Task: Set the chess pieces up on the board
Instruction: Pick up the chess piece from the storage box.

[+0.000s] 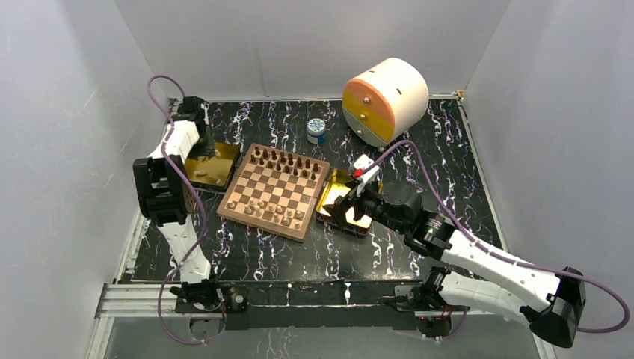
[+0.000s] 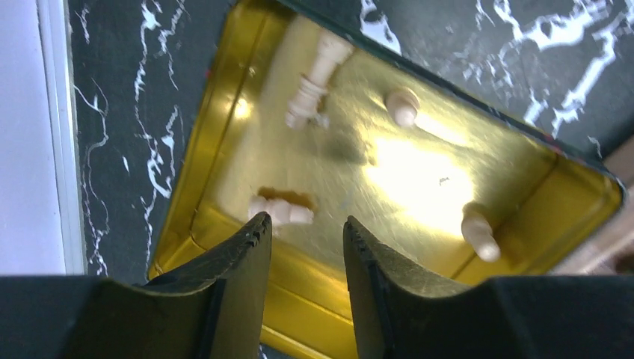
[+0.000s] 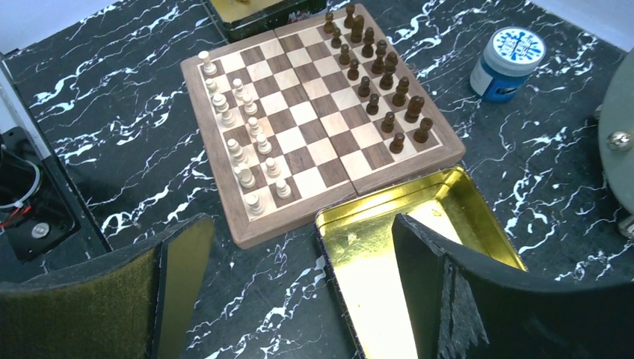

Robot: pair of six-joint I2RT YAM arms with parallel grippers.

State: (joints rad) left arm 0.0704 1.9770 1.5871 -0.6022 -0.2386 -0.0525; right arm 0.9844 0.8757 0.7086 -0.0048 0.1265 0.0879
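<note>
Chess pieces (image 3: 262, 143): where are they seen? (Desk)

Most are stood on the board (image 3: 314, 120), which is laid at the middle of the black marbled table (image 1: 419, 172). Dark men (image 3: 374, 75) are ranked in two rows along the far edge. Pale men (image 3: 244, 176) are ranked in two rows along the near edge, with gaps seen in those rows. Four more pale pieces are left lying on their sides in the gold left tray (image 2: 202, 149), which is set just beside the board's left edge. (Field)

How are the grippers pictured? (Desk)

The left gripper (image 2: 305, 224) is held low over the left tray, its fingers spread and nothing caught between them. One fallen pale piece (image 2: 282, 212) is seen just beyond the tip of one finger; whether it is touched cannot be told from this angle. The right gripper (image 3: 295, 224) is held above the near corner of the gold right tray (image 3: 448, 202), just beside the board's right edge. Its fingers are spread wide and nothing is gripped. (Field)

What else is framed? (Desk)

A small blue jar (image 3: 508, 63) is stood on the table behind the board. A cream-and-orange drum-shaped container (image 1: 385, 101) is set at the far right of the table. (Field)
</note>
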